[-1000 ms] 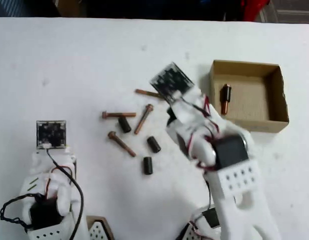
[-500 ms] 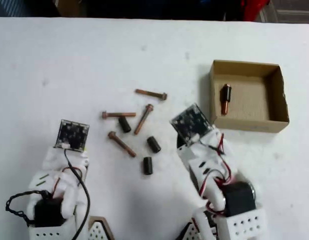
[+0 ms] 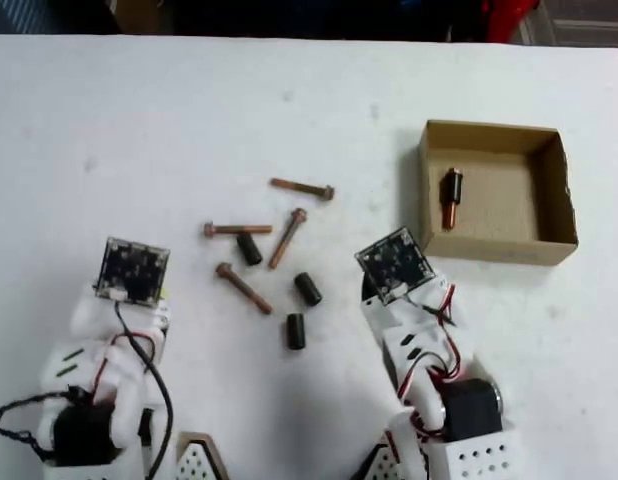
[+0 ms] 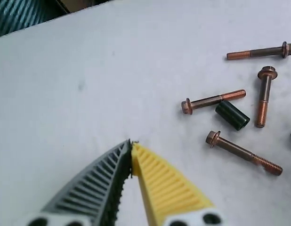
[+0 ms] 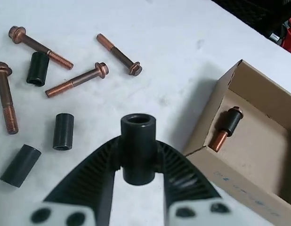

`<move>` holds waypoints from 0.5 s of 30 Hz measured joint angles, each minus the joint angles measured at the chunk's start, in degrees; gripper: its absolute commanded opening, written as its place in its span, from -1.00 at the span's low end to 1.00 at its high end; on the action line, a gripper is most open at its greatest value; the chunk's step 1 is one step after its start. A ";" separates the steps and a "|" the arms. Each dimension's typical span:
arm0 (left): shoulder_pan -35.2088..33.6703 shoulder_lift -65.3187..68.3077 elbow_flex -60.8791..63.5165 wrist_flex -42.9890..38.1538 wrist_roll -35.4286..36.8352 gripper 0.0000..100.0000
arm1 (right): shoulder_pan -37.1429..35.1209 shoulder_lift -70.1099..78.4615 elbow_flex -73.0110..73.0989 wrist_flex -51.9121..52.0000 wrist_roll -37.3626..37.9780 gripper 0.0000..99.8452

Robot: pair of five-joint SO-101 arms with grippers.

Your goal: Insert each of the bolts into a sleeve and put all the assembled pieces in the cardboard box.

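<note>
Several loose copper bolts lie mid-table with three black sleeves among them. In the right wrist view my right gripper is shut on a fourth black sleeve, held upright above the table near the cardboard box. One assembled bolt-and-sleeve piece lies inside the box. My left gripper is shut on nothing, its tips together over bare table short of the bolts and a sleeve. In the high view each arm's camera board hides its gripper.
The box stands at the right of the table, open at the top. Bare white table surrounds the cluster of parts on the left, far side and front. Both arm bases sit at the near edge.
My right arm has drawn back from near the far bolt toward the near edge, ending beside the box's front corner. The left arm shifted slightly right.
</note>
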 measured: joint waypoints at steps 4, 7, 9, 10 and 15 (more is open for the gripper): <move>0.00 10.20 -6.68 0.00 0.00 -0.96 | 0.09 -2.20 0.79 0.00 -0.79 -0.97; 0.00 17.76 -12.22 0.00 0.00 -0.96 | 2.55 -4.31 2.20 0.00 -0.97 -0.97; 0.26 22.51 -15.21 0.00 0.00 -0.95 | 3.87 -6.07 3.60 0.00 -1.23 -0.97; 0.70 24.62 -16.44 0.00 0.09 -0.95 | 4.13 -6.95 4.31 0.00 -1.32 -0.97; 7.12 34.29 -20.40 0.00 0.09 -0.95 | 4.31 -12.84 7.82 0.00 -3.43 -0.97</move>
